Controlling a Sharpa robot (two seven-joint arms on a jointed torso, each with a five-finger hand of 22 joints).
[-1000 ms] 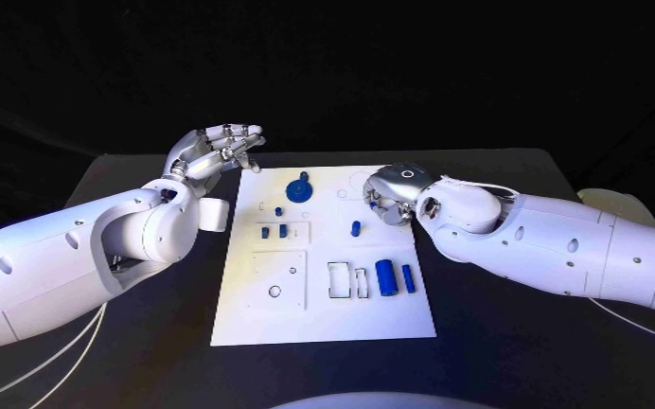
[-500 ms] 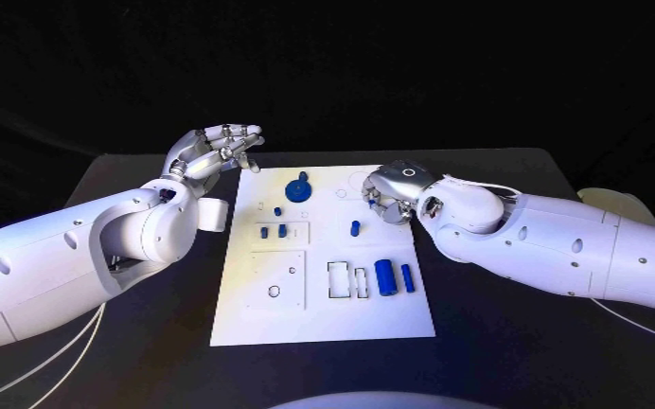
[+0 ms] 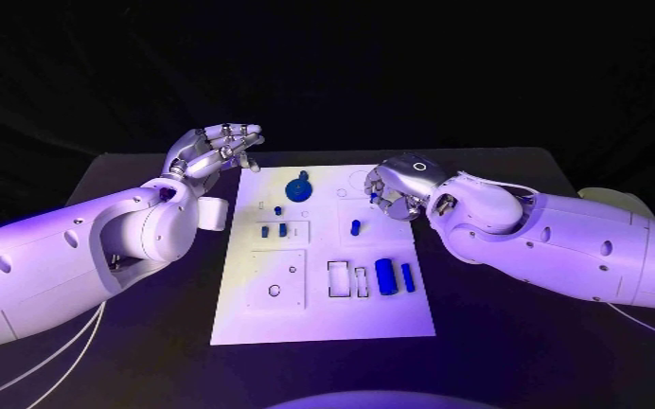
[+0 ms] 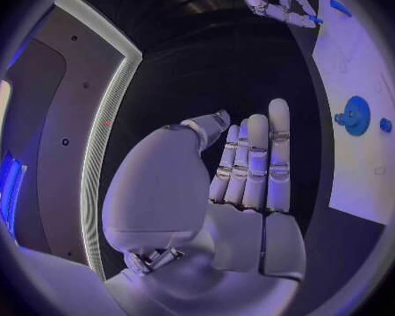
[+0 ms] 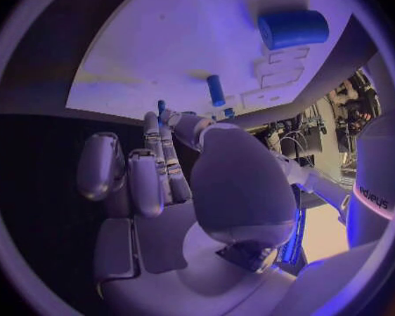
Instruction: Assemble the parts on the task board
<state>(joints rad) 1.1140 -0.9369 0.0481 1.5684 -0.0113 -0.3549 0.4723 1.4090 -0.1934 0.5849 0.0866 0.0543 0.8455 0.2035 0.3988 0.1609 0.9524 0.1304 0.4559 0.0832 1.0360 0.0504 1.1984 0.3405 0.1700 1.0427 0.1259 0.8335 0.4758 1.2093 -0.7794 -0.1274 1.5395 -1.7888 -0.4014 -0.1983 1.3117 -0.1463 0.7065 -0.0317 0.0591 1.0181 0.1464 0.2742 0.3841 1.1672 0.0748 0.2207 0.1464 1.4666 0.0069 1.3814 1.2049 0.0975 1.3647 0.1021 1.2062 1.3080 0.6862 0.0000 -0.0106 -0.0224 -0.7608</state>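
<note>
The white task board [image 3: 327,310] lies mid-table. On it I see a blue disc with a knob [image 3: 299,187], small blue pegs [image 3: 274,230], a single peg [image 3: 355,227], a thick blue cylinder [image 3: 386,276] and a thin bar [image 3: 407,276]. My right hand [image 3: 396,186] hovers over the board's far right corner, fingers curled, a small blue part [image 5: 161,107] at its fingertips. My left hand [image 3: 219,151] is raised off the board's far left corner and holds nothing. In the left wrist view its fingers [image 4: 254,161] stand straight side by side, with the disc [image 4: 355,115] beyond.
The board [image 5: 162,42] carries empty outlined recesses near the cylinder [image 5: 292,28] and the peg [image 5: 215,90]. Black table [image 3: 519,352] surrounds the board on all sides. My two white forearms flank it left and right.
My right hand has drifted slightly toward the far right over the board's corner. The left hand and the parts on the board have not moved.
</note>
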